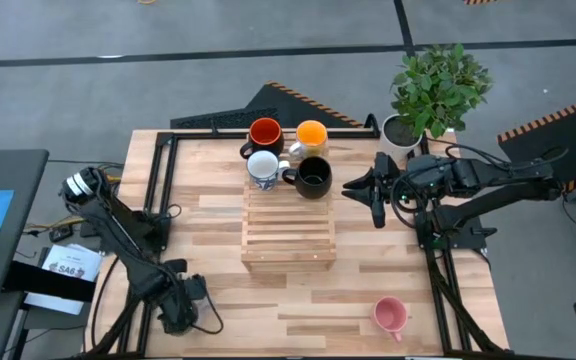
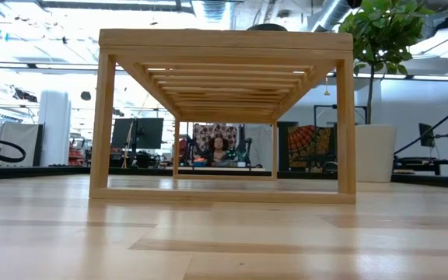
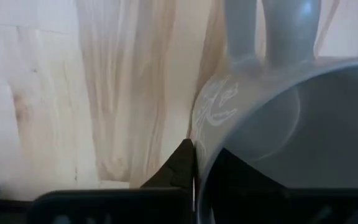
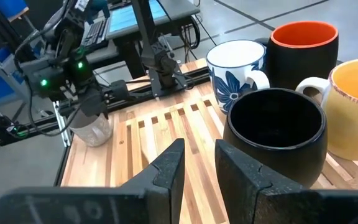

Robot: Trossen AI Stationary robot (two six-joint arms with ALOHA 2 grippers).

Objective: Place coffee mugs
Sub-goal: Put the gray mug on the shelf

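Four mugs stand on the far end of the slatted wooden rack (image 1: 288,230): red-orange (image 1: 265,132), yellow-orange (image 1: 311,134), white with blue flowers (image 1: 263,169) and black (image 1: 314,178). A pink mug (image 1: 389,316) lies on the table near the front right. My right gripper (image 1: 376,197) hovers just right of the black mug (image 4: 275,134), fingers a little apart and empty. My left gripper (image 1: 178,306) is at the table's front left, shut on the grey mug (image 3: 278,124), which it hides in the high view. My left gripper holds the grey mug by its wall at the rim (image 3: 199,155), on the side near the handle (image 3: 272,31). One finger (image 3: 180,168) is outside the wall and the other inside. The left wrist view shows the gripper above the upright mug (image 4: 92,129), low over the table.
A potted plant in a white pot (image 1: 408,128) stands at the table's far right corner, behind my right arm. A keyboard (image 1: 213,120) lies beyond the far edge. The rack's near half is bare slats. A person (image 2: 220,148) sits far behind the table.
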